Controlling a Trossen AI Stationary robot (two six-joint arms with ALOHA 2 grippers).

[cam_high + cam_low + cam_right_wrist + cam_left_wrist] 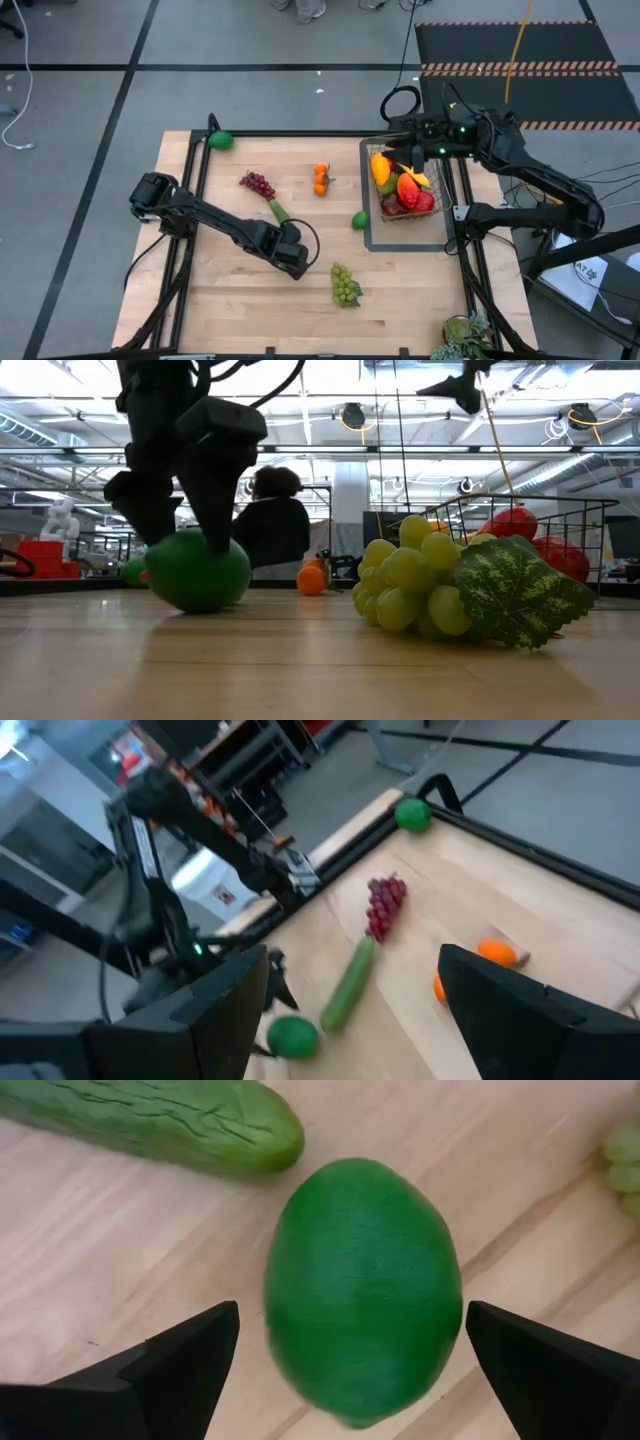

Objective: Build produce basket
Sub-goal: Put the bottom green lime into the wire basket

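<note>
A green lime (360, 1290) lies on the wooden table just past the end of a cucumber (160, 1120). My left gripper (352, 1320) hangs over the lime, pointing steeply down and open, with one finger on either side (185, 545). I see no touch. In the high view the gripper (295, 258) hides this lime. The wire basket (405, 195) stands at the right on a dark tray frame and holds a mango, a banana (418, 175) and red apples. My right gripper (400, 142) is raised above the basket, open with nothing in it (355, 990).
Green grapes (345, 285) with a leaf lie right of my left gripper. Purple grapes (257, 183), oranges (321, 178), a second lime (360, 220) and another green fruit at the far left corner (221, 140) are spread over the table. A person (275, 520) stands beyond it.
</note>
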